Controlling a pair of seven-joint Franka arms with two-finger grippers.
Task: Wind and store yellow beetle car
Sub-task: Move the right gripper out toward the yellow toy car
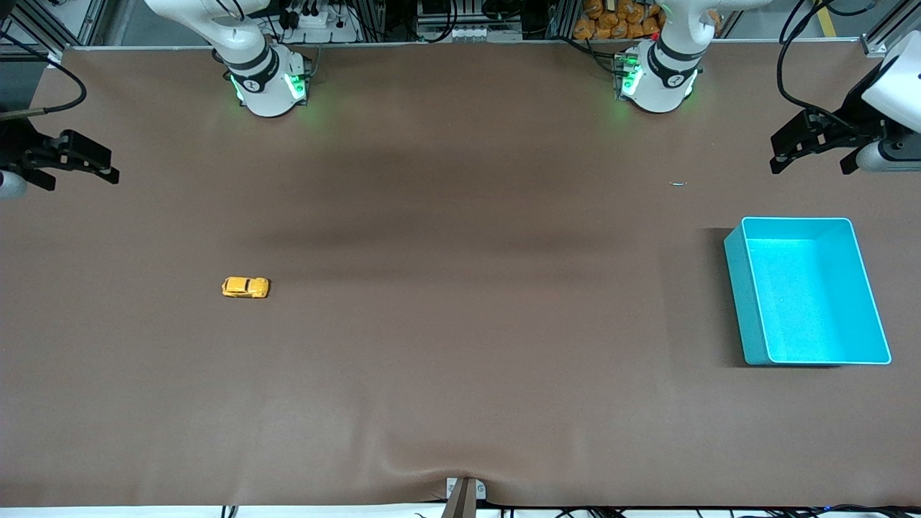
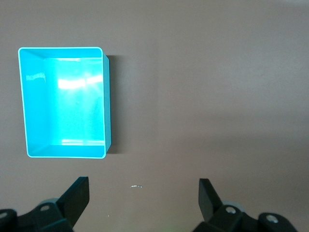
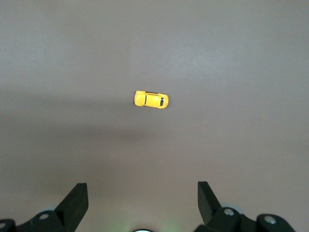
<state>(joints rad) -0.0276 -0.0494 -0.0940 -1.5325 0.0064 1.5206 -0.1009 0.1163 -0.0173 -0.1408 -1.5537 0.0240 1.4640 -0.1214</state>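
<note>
The yellow beetle car (image 1: pixel 245 287) stands alone on the brown table toward the right arm's end, and it also shows in the right wrist view (image 3: pixel 151 99). My right gripper (image 1: pixel 114 167) hangs open and holds nothing, over the table's edge at that end and well away from the car; its fingers frame bare table (image 3: pixel 142 193). The turquoise bin (image 1: pixel 735 288) sits empty toward the left arm's end. My left gripper (image 1: pixel 773 155) is open and empty, hovering over the table beside the bin, with bare cloth between its fingers (image 2: pixel 144 191). The bin's wall (image 2: pixel 109 106) shows in the left wrist view.
A tiny silvery scrap (image 1: pixel 678 183) lies on the cloth between the bin and the left arm's base, also seen under the left gripper (image 2: pixel 136 186). The brown cloth wrinkles at the table's front edge by a mount (image 1: pixel 464 493).
</note>
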